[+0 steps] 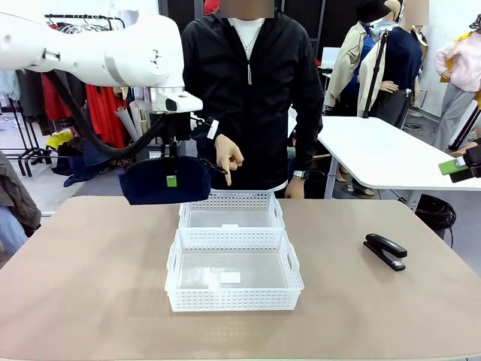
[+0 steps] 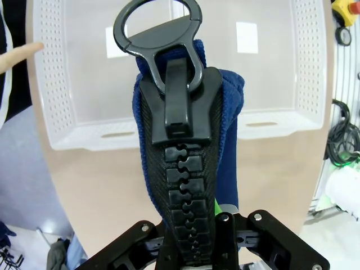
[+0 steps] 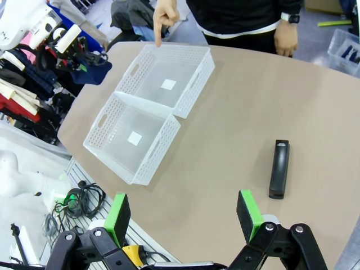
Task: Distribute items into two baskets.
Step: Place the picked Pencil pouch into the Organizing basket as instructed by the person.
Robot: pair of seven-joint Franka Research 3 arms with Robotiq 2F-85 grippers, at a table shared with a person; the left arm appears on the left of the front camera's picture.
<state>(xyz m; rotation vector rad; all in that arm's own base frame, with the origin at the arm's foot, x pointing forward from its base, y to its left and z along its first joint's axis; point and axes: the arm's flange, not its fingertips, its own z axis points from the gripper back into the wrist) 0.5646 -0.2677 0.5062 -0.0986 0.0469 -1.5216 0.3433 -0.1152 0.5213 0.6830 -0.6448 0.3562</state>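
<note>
**Pouch up in your left hand, stapler on the table**

Your left hand (image 1: 171, 180) is clamped on the navy pouch (image 1: 146, 184), holding it in the air. The far basket (image 1: 225, 200) sits just below that hand, to its right, with the near basket (image 1: 233, 298) touching it. A person's finger (image 1: 226, 177) points down at the far one. Your right hand (image 3: 183, 212) has its fingers wide apart, and the stapler (image 3: 279, 169) lies on the table (image 3: 236, 101) below and ahead of it.
</note>
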